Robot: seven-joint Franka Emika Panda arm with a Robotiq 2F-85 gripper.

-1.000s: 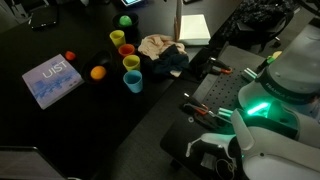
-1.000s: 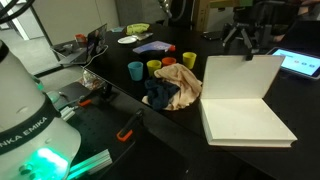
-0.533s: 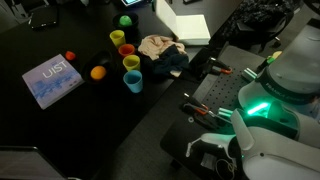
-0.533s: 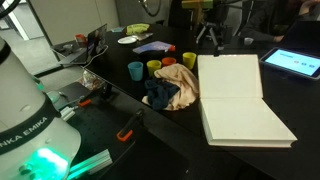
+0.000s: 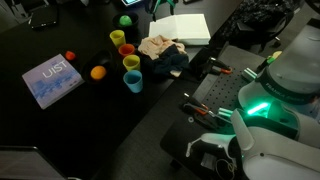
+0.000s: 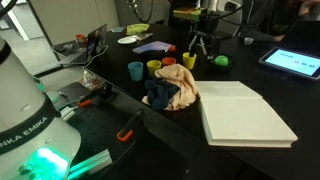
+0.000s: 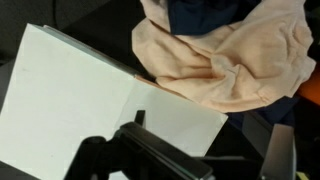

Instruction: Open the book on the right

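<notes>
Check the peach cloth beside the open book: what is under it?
A dark blue cloth sticks out from beneath the peach cloth, next to the open book. Whatever else lies under the two cloths is covered.

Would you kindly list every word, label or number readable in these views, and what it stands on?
"NKA EMIKA", its start cut off by the picture's edge: on the robot base.
"UIST", uncertain: white letters on the blue book, too blurred to be sure.
None on the open white pages of the book.
</notes>
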